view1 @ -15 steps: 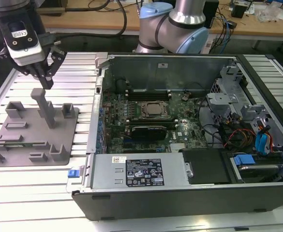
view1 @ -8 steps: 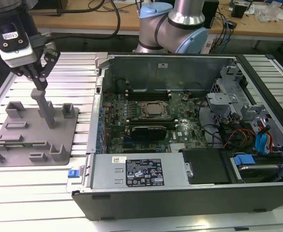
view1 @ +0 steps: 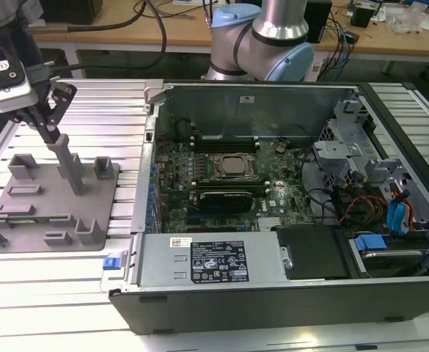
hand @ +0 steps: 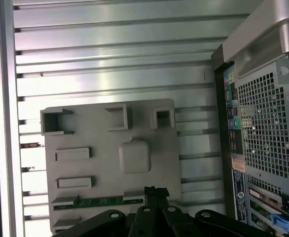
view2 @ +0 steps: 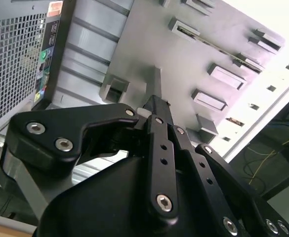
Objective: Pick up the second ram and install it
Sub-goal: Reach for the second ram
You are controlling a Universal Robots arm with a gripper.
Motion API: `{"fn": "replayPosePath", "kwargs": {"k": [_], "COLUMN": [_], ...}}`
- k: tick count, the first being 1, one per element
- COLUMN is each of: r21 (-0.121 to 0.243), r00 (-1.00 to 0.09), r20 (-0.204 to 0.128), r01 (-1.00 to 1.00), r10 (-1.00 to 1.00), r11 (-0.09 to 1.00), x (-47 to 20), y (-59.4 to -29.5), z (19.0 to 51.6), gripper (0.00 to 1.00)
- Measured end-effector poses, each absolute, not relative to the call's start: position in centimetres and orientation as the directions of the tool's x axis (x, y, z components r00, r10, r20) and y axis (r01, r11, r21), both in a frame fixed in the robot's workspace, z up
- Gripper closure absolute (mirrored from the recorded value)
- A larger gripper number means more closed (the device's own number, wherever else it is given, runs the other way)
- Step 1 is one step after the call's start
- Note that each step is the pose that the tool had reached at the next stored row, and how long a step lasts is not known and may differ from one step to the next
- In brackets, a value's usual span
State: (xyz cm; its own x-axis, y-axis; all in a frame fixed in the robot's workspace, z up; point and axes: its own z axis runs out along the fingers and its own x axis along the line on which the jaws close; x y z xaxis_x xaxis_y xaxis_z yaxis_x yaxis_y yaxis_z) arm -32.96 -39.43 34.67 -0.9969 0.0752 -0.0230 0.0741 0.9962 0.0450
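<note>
Hovering over the grey fixture [view1: 53, 199], the gripper [hand: 155, 190] has its fingertips pressed together. The second ram [hand: 100, 201] lies slotted there (fixture's near side).

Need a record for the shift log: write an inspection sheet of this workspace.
Surface: ribbed aluminium tabletop carrying a grey plastic fixture and an open black computer case.
Job's things: long green RAM stick lies in a fixture slot, unheld.
Clutter: small blue tab at the case's corner.
Gripper: black gripper shut, empty, over the fixture.
Cables: red and black wires inside the case; black cables on the wooden bench.
Surroundings: that bench stands behind the table.
</note>
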Motion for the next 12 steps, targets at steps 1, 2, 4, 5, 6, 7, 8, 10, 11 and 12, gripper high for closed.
{"fn": "replayPosePath", "kwargs": {"k": [1,2,4,5,6,7,8,10,11,12], "r21": [0.045,0.045,0.045,0.045,0.045,0.045,0.045,0.045,0.045,0.045], "r00": [-0.997,-0.997,-0.997,-0.997,-0.997,-0.997,-0.997,-0.997,-0.997,-0.997], "r20": [-0.023,-0.023,-0.023,-0.023,-0.023,-0.023,-0.023,-0.023,-0.023,-0.023], "r01": [0.074,0.074,0.074,0.074,0.074,0.074,0.074,0.074,0.074,0.074], "r10": [0.075,0.075,0.075,0.075,0.075,0.075,0.075,0.075,0.075,0.075], "r11": [0.996,0.996,0.996,0.996,0.996,0.996,0.996,0.996,0.996,0.996], "x": [-33.2,-33.6,-34.3,-34.6,-34.9,-35.1,-35.4,-36.0,-36.3,-36.7], "y": [-39.4,-39.4,-39.4,-39.4,-39.4,-39.4,-39.4,-39.4,-39.4,-39.4], "z": [34.6,34.3,33.9,33.7,33.5,33.3,33.1,32.7,32.5,32.3], "gripper": [0.92,0.92,0.92,0.92,0.92,0.92,0.92,0.92,0.92,0.92]}}
